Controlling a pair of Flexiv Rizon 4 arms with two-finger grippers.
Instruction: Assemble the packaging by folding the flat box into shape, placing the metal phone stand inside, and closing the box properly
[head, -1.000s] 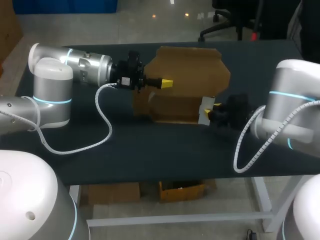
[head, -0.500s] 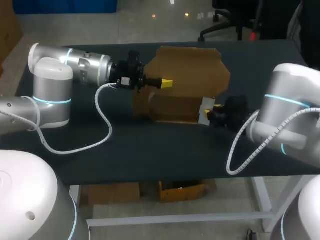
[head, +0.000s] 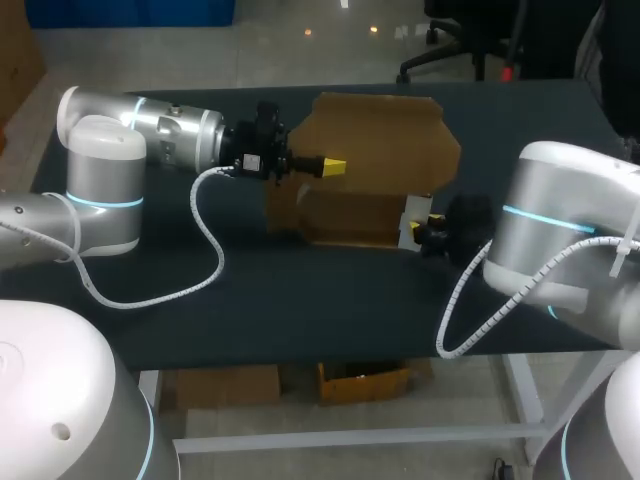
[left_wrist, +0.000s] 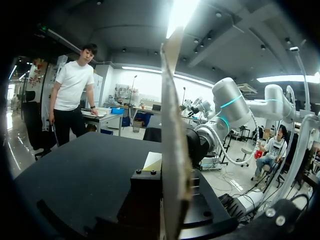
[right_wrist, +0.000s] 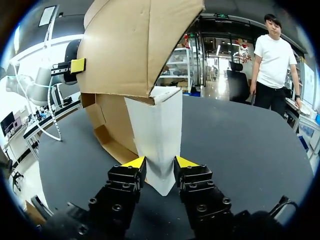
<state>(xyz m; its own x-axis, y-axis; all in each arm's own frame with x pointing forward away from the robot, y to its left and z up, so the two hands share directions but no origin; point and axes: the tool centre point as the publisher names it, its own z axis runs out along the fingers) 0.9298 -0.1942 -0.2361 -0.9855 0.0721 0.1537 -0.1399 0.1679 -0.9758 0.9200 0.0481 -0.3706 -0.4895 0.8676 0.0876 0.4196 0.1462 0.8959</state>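
Note:
The brown cardboard box stands half-formed at the table's middle back, its big lid panel raised. My left gripper is shut on the left edge of the box's raised lid panel, which runs up between its fingers. At the box's front right corner, my right gripper is part open around a white folded piece. In the right wrist view this white piece stands upright between the yellow tips of my right gripper, just under the brown box. No metal stand shows bare.
The dark table lies bare in front of the box and to both sides. My left arm's white cable loops over the table left of the box. My right arm's body hangs over the table's right part.
My right arm's elbow has swung in toward the table's middle, and its fingers have drawn slightly closer on the white piece. Left arm and box have stayed put.

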